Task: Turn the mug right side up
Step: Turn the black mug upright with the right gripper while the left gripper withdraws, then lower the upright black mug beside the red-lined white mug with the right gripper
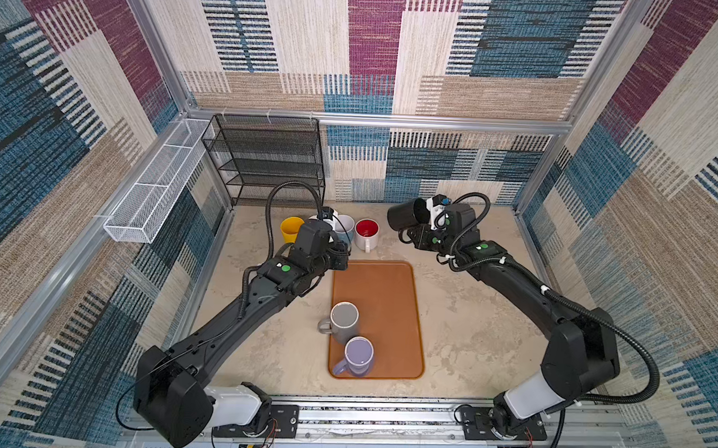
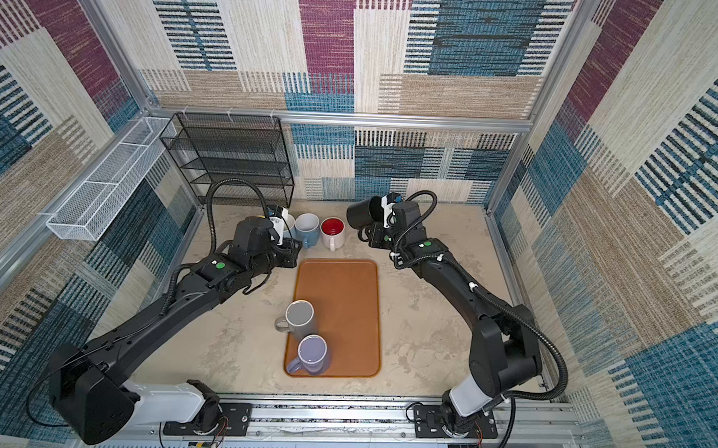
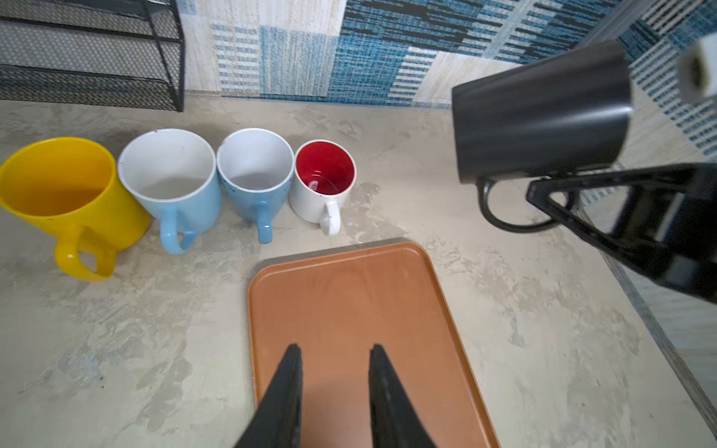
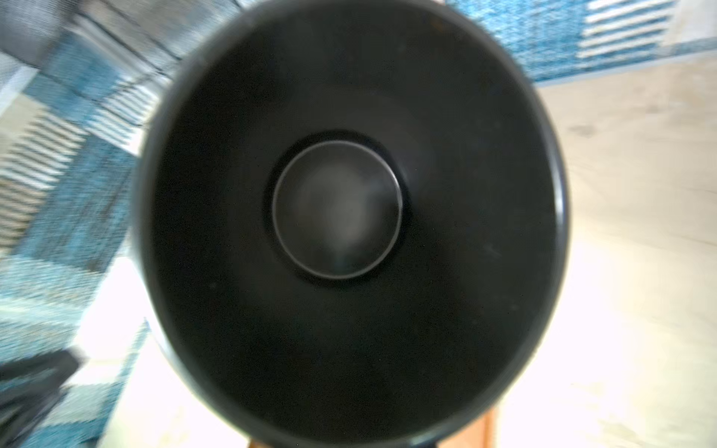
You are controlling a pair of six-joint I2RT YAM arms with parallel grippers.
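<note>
A black mug point(image 1: 405, 213) point(image 2: 360, 212) point(image 3: 539, 112) hangs in the air above the back of the table, right of the mug row. It lies on its side, and its dark inside point(image 4: 337, 209) fills the right wrist view. My right gripper point(image 3: 543, 190) point(image 1: 420, 237) is shut on its handle point(image 3: 504, 217), which points down. My left gripper point(image 3: 335, 347) is open and holds nothing. It hovers over the far left end of the brown tray point(image 3: 349, 287) point(image 1: 388, 284), well apart from the black mug.
Yellow point(image 3: 58, 186), two light-blue point(image 3: 170, 170) point(image 3: 254, 163) and a red-lined white mug point(image 3: 325, 170) stand upright in a row behind the tray. A grey mug point(image 1: 344, 322) and a lavender mug point(image 1: 358, 356) sit on the tray's near left. A black mesh rack point(image 1: 264, 158) and white wire basket point(image 1: 155, 187) stand back left.
</note>
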